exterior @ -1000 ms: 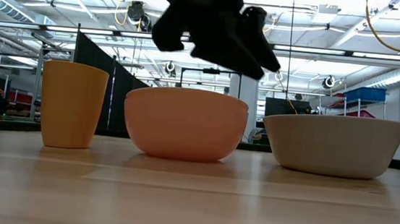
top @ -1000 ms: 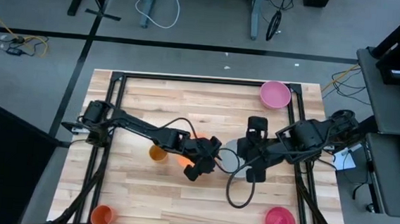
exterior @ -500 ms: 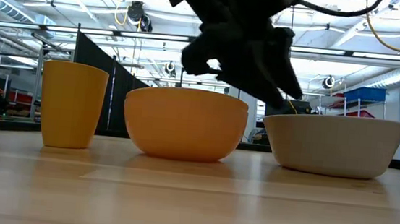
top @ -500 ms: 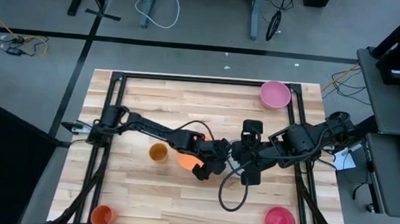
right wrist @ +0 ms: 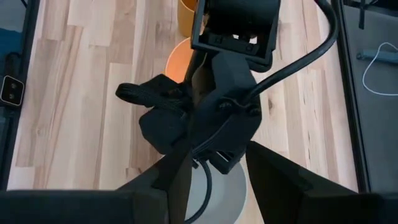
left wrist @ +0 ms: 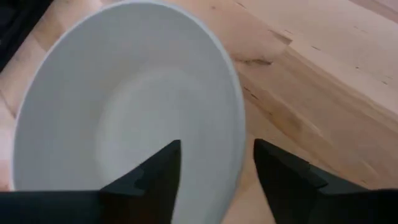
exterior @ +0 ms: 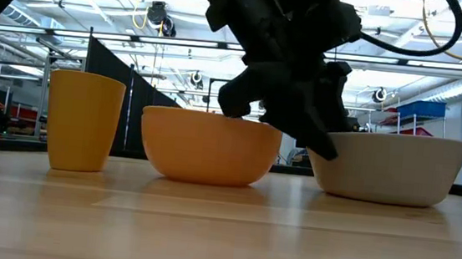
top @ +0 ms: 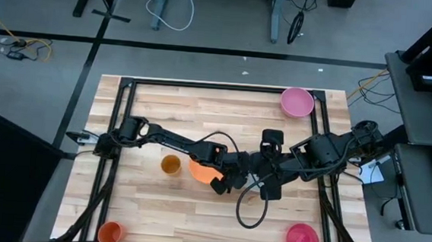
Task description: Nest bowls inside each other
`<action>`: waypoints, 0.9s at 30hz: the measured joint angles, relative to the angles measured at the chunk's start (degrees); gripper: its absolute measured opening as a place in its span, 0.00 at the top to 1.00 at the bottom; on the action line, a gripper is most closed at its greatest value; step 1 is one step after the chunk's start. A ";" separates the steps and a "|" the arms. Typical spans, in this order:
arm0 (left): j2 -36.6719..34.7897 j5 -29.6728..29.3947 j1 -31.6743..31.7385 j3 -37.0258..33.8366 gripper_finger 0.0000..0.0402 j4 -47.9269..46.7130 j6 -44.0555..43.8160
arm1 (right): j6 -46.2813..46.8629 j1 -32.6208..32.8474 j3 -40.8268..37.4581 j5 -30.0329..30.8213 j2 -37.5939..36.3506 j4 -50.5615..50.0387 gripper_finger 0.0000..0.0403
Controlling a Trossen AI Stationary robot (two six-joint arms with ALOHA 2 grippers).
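The grey bowl rests on its base near the table's middle, just right of the orange bowl; in the high view the arms hide it. My left gripper is open and slants down over the grey bowl's rim on the side toward the orange bowl. One finger stands inside the rim and one outside. My right gripper hangs open higher up, above the left gripper and the grey bowl. A pink bowl sits at the far right and a magenta bowl at the near right. My left gripper stands astride the grey bowl's rim, coming slanting down from the table's left. One finger is over the bowl's inside, the other over the wood outside. I cannot tell whether either touches the rim. The bowl sits flat on the table.
An amber cup stands just left of the orange bowl. An orange cup is at the near left corner. A black cable loops in the air beside the grippers. A black frame runs around the tabletop.
My left gripper has gone toward the table's right edge and down, from above the orange bowl to the grey bowl's rim, which its fingers now stand astride.
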 joint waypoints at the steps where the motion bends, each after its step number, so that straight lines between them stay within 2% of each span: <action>1: 0.00 0.00 0.02 0.00 0.63 0.26 -0.04 | 0.00 0.02 0.00 0.00 0.00 0.02 0.66; 7: 0.00 -0.02 0.02 0.00 0.92 3.30 -0.12 | -0.01 0.00 0.00 0.00 -0.02 0.00 0.66; 9: 0.00 -0.02 0.02 0.00 0.97 3.73 -0.23 | -0.01 0.00 0.00 0.00 -0.02 0.00 0.66; 15: 0.00 -0.07 -0.04 0.00 0.99 6.04 -0.23 | 0.02 -0.39 0.00 0.53 -0.02 -0.16 0.66; 21: -0.84 -1.47 -0.11 -0.09 1.00 4.53 -0.24 | 4.19 -1.42 0.00 9.49 -0.09 -6.06 0.66; 27: -6.26 -4.20 -0.98 -0.07 1.00 -1.14 -0.33 | 5.60 -7.08 -0.02 11.72 -1.43 -5.87 0.66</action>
